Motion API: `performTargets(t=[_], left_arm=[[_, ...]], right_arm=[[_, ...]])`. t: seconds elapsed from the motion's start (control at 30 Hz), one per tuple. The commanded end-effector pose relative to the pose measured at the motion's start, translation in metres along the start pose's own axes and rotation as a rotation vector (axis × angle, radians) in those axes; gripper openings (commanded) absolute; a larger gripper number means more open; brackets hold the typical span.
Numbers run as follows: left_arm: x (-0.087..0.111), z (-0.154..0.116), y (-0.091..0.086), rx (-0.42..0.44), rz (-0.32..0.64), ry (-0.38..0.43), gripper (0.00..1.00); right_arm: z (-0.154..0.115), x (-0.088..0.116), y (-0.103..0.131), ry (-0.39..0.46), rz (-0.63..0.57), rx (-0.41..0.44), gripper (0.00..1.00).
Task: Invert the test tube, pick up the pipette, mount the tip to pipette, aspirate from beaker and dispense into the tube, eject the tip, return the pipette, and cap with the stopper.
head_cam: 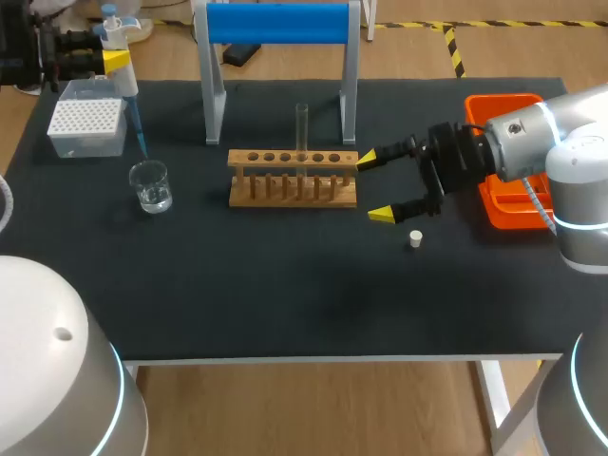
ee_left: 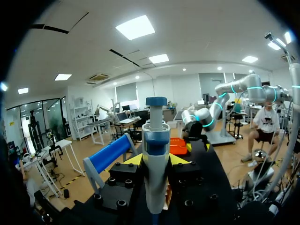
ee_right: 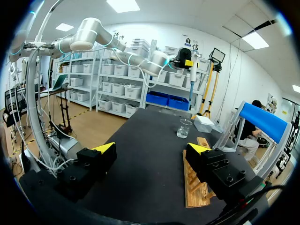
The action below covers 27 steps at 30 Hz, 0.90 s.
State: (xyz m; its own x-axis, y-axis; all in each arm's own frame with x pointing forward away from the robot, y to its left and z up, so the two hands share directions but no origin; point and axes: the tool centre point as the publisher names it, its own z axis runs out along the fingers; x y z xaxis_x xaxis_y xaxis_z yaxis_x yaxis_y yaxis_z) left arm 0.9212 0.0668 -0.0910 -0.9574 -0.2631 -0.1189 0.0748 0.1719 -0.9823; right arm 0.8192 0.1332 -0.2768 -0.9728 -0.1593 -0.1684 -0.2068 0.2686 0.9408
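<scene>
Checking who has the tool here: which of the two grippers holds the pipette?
The left gripper, shut on the pipette; the right gripper stands open and empty beside the wooden rack.

- The table (head_cam: 285, 313) is covered by a black mat, matte and evenly lit.
- A pale edge runs along the table's near side.
- White legs (head_cam: 491, 399) stand under the table's near right corner.
- A frame (head_cam: 275, 24) with grey uprights and a blue crossbar stands at the table's far side.
</scene>
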Motion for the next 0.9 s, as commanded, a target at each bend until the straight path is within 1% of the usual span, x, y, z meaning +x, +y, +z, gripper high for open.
performTargets(t=[0.03,0.37,0.47,0.53,0.57,0.63,0.8,0.9], left_arm=[[0.001,-0.001,0.000,0.001,0.002,-0.001,0.00],[0.001,-0.001,0.000,0.001,0.002,-0.001,0.00],[0.001,-0.001,0.000,0.001,0.002,-0.001,0.00],[0.001,-0.001,0.000,0.001,0.002,-0.001,0.00],[0.001,-0.001,0.000,0.001,0.002,-0.001,0.00],[0.001,-0.001,0.000,0.001,0.002,-0.001,0.00],[0.001,-0.001,0.000,0.001,0.002,-0.001,0.00],[0.001,-0.001,0.000,0.001,0.002,-0.001,0.00]], right_arm=[[-0.001,0.000,0.000,0.003,0.000,0.000,1.00],[-0.001,0.000,0.000,0.003,0.000,0.000,1.00],[0.011,0.001,0.006,-0.026,0.032,0.011,1.00],[0.021,0.002,0.010,-0.022,0.039,0.006,1.00],[0.026,0.002,0.012,-0.036,0.055,0.022,1.00],[0.036,-0.003,0.015,-0.050,0.072,0.026,1.00],[0.075,-0.006,0.028,-0.087,0.110,0.081,1.00],[0.100,-0.010,0.033,-0.094,0.147,0.081,1.00]])
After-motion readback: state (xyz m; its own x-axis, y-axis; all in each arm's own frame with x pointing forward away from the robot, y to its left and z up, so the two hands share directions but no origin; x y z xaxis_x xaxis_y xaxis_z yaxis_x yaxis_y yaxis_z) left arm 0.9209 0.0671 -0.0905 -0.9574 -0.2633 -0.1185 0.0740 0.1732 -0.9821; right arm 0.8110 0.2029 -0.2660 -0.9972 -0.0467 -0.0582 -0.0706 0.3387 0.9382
